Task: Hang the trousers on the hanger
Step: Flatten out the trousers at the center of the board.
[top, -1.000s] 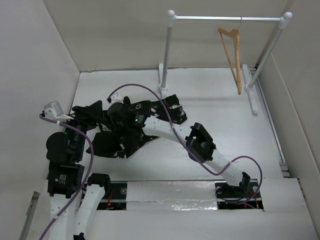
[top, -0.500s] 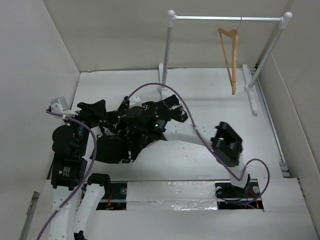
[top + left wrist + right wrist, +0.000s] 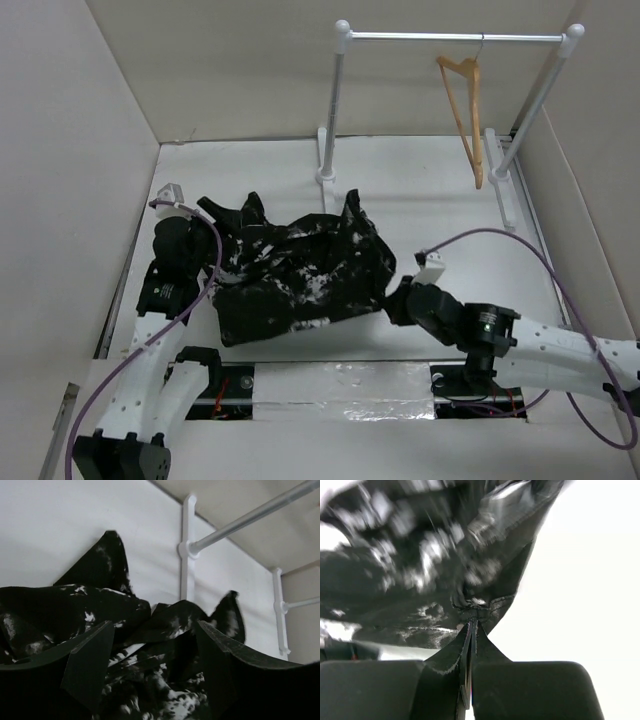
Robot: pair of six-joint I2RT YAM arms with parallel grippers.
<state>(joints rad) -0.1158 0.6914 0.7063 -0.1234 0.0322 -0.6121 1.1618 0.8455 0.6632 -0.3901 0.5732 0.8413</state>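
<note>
The trousers (image 3: 300, 270), black with white splatter, lie spread and rumpled at the table's left-middle. My right gripper (image 3: 392, 300) is at their right edge, low over the table. Seen from the right wrist, that gripper (image 3: 472, 624) is shut on a bunched hem of the trousers (image 3: 420, 570). My left gripper (image 3: 215, 243) is at the trousers' left side. From the left wrist, it (image 3: 155, 650) stands open with folds of the trousers (image 3: 165, 680) lying between and below its fingers (image 3: 90, 662). The wooden hanger (image 3: 465, 110) hangs from the rack bar at the back right, far from both grippers.
The white and silver rack (image 3: 455, 37) stands across the back, its left post (image 3: 330, 110) just behind the trousers and its right post (image 3: 530, 100) by the wall. The left wrist view shows the rack's post (image 3: 187, 545) and bar (image 3: 260, 512). White walls (image 3: 80, 150) close the sides.
My right gripper has shut on the trousers' hem and pulled back to the right and nearer, spreading the cloth. The left arm has come down and slightly to the right, still open.
</note>
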